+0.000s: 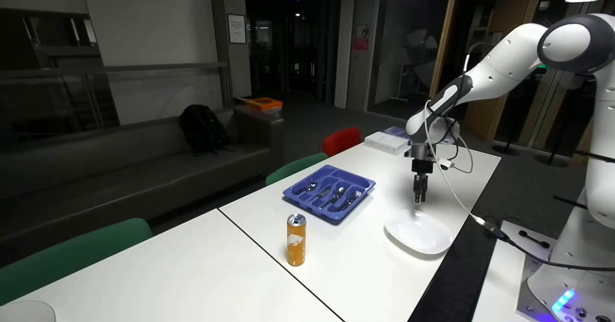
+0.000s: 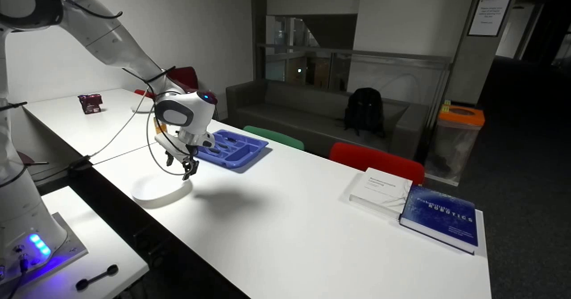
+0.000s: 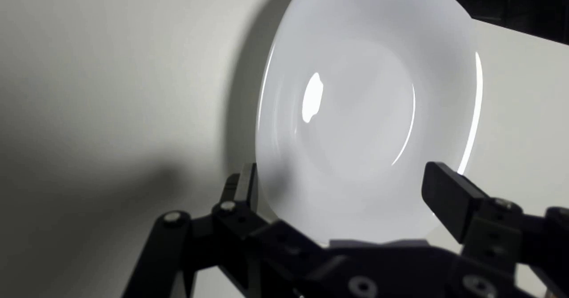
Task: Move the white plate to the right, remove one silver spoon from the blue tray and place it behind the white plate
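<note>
Okay, my claw (image 3: 342, 171) hangs spread and holding nothing above the rim of the white plate (image 3: 355, 106), which sits near the edge of the worktop (image 2: 294, 232). I'd set one jaw inside that rim and one outside, pinch gently, then slide low. The blue tray (image 1: 310, 210) with its cutlery (image 1: 340, 191) and the upright orange can (image 1: 296, 242) stand apart; the white book (image 2: 382, 191) and blue book (image 2: 439, 218) might block a long push.

Arm (image 1: 513, 57) is arching over, bent at the elbow (image 1: 567, 42); gripper (image 3: 341, 170) is pointing downward, spread wide.
</note>
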